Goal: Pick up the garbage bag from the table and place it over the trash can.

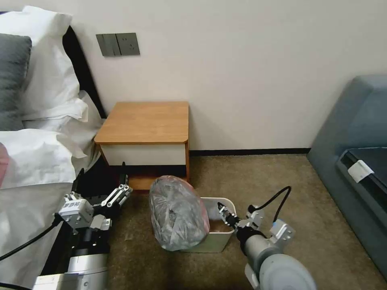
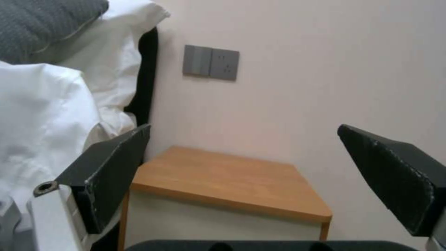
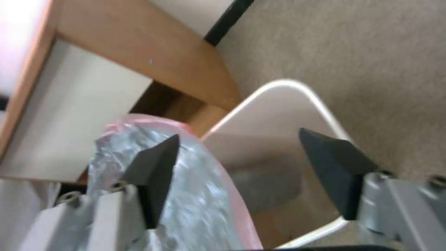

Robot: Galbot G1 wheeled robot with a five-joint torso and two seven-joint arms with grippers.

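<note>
The crinkly grey see-through plastic garbage bag [image 1: 178, 213] with a pinkish-red edge is sitting on the left side of the small cream-beige plastic trash can [image 1: 222, 235]. It is puffed up and standing taller than the bin. It is draping over the bin's left rim and down the outside, and the right part of the bin's mouth is showing bare. The bin is standing on the brown carpet [image 1: 250, 177], just in front of the small orange-brown wooden table [image 1: 146, 122] with the white drawer front.

The right gripper [image 1: 224, 213] is hanging over the bin's open right side, just beside the bag. Its two black fingers [image 3: 333, 164] are spread wide apart and holding nothing. In the right wrist view, the grey bag [image 3: 186, 195] with its pink edge is lying near one finger, and the bin's white rim [image 3: 297, 90] is curving around under the other. I cannot tell if a finger is touching the bag.

The left gripper [image 1: 121, 193] is waiting low on the left, beside the white bed sheet [image 1: 36, 161] and well apart from the bag. Its dark fingers [image 2: 118, 167] are also wide open and empty, and in the left wrist view they are pointing toward the wooden table top [image 2: 232, 181] and the pale wall [image 2: 325, 69] with the grey switch plate [image 2: 210, 62].
</note>
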